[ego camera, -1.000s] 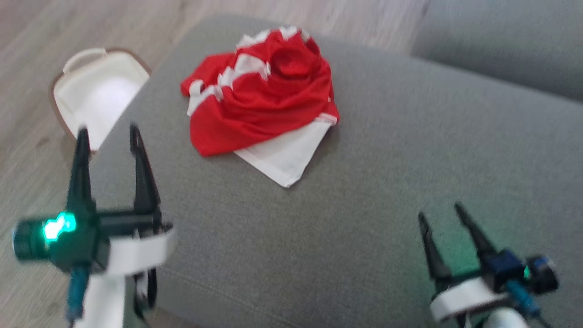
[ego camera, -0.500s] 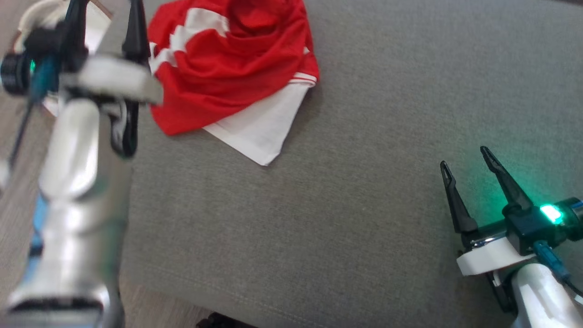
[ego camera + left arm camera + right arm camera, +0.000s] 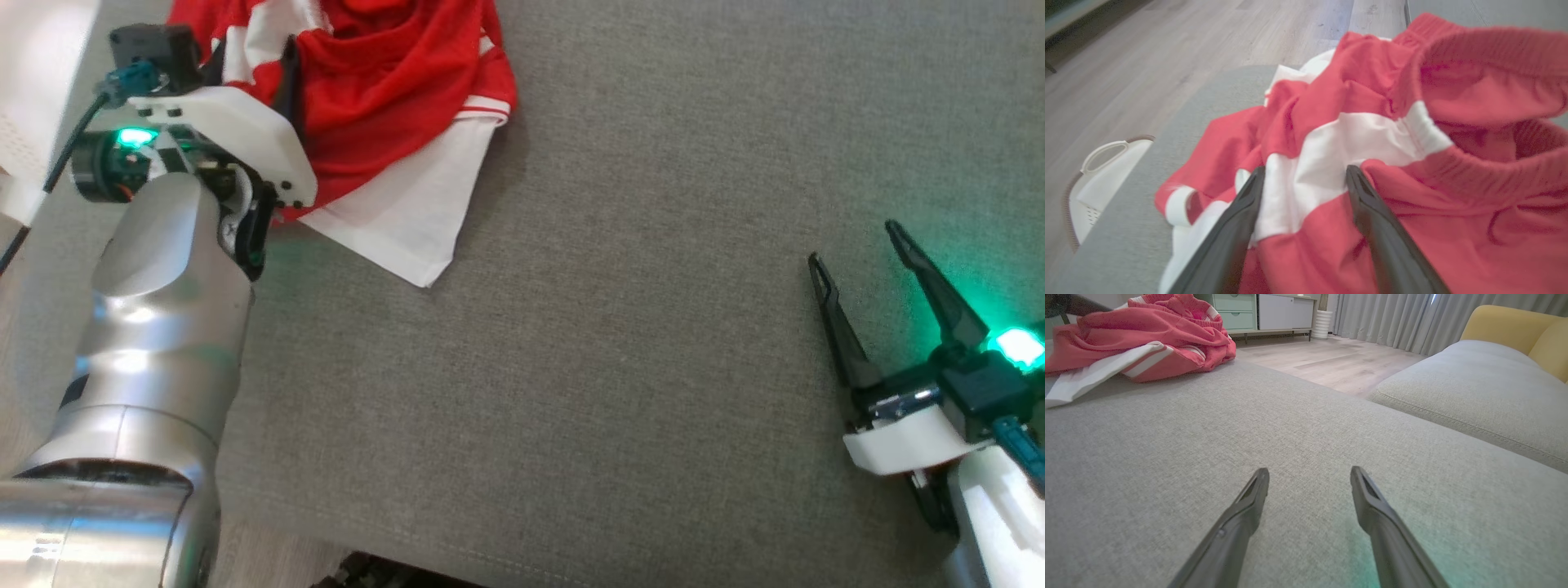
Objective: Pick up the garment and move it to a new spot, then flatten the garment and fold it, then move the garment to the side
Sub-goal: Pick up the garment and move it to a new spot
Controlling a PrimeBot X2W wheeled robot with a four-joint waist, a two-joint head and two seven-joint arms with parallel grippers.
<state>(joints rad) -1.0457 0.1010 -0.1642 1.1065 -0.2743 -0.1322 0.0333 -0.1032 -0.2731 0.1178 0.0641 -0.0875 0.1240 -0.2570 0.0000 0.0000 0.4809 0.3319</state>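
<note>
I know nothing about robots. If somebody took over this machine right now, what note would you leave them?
Left gripper: open, fingers either side of a white stripe on the garment, not yet closed.
Right gripper: open, holding nothing, low over bare cushion.
Garment: crumpled heap on the grey cushion, toward its left side.
Done: nothing yet.
To do: grasp, move, flatten, fold, set aside.

R gripper, jaws apart, low over grey cushion; red/white garment top-left, well apart.

a grey sofa stands on pale wood floor before curtains and cabinets
</note>
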